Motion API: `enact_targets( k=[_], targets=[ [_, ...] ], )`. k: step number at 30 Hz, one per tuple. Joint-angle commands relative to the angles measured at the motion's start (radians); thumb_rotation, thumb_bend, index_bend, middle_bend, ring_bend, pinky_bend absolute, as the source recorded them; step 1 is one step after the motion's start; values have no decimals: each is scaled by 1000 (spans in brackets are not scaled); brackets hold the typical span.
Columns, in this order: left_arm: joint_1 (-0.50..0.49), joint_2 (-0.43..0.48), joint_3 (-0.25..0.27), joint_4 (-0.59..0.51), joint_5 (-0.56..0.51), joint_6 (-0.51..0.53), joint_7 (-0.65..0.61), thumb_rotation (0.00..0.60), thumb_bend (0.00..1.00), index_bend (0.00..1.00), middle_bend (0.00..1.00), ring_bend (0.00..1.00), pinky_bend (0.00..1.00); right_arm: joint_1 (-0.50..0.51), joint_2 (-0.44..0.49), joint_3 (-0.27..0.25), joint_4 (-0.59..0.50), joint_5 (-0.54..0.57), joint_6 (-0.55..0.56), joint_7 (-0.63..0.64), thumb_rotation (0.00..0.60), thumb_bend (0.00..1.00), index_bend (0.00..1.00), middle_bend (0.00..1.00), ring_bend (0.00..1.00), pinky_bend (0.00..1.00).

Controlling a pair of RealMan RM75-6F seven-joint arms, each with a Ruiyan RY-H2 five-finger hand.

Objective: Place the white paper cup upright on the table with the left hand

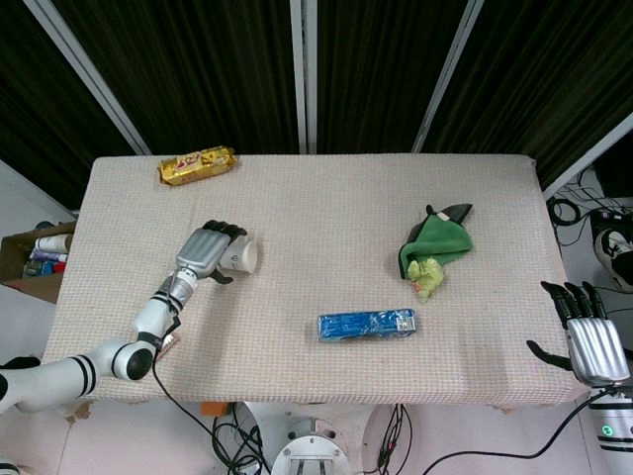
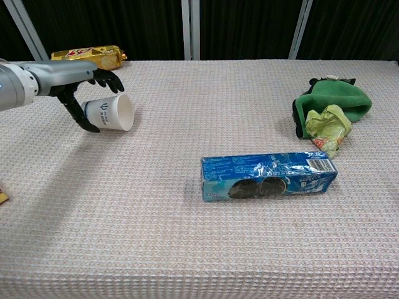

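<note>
The white paper cup [image 1: 243, 255] [image 2: 111, 113] lies on its side on the left part of the table, its mouth pointing right. My left hand [image 1: 204, 252] [image 2: 80, 86] is open around it from the base side, with fingers over the top and the thumb underneath. The cup's base is hidden behind the hand. My right hand [image 1: 590, 338] hangs off the table's near right corner with its fingers spread and nothing in it; the chest view does not show it.
A gold snack packet [image 1: 197, 165] [image 2: 90, 56] lies at the far left edge. A blue cookie package [image 1: 366, 324] [image 2: 268, 176] lies near the front centre. A green cloth [image 1: 440, 237] [image 2: 333, 99] with a crumpled yellow-green wrapper [image 1: 427, 277] [image 2: 327, 124] is at right. A box [image 1: 35, 259] stands beside the table.
</note>
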Motion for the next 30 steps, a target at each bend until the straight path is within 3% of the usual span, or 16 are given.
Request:
enact_targets(
  k=[1,11,13,16,19,25,30],
  targets=[
    [-21,-25,5,32,-18,-18,9,600,0,185,176,138,135,8,-5,2,6,5,-14,1,600,93,116,184,74,69],
    [-62,-74,0,94,-60,-34,17,600,0,238,198,158,149,2,-8,2,18,16,-15,18,600,96,116,184,74,70],
    [-66,-95,-9,121,-59,-22,1,600,24,299,273,226,184,-1,-10,2,23,19,-13,24,600,95,116,184,74,70],
    [-61,-127,-27,158,-54,6,-42,600,143,436,461,406,247,-3,-13,-1,28,22,-16,28,600,95,115,184,74,69],
    [-32,-146,-63,157,-45,43,-155,600,207,506,540,483,307,-8,-14,-2,33,24,-13,34,600,98,116,184,74,70],
    [60,-177,-146,137,8,127,-521,600,211,503,530,483,322,-12,-18,-2,40,24,-10,45,600,101,116,184,74,69],
    [125,-197,-180,134,25,98,-826,600,203,472,496,465,308,-8,-21,0,43,24,-16,45,600,101,116,184,74,69]
  ],
)
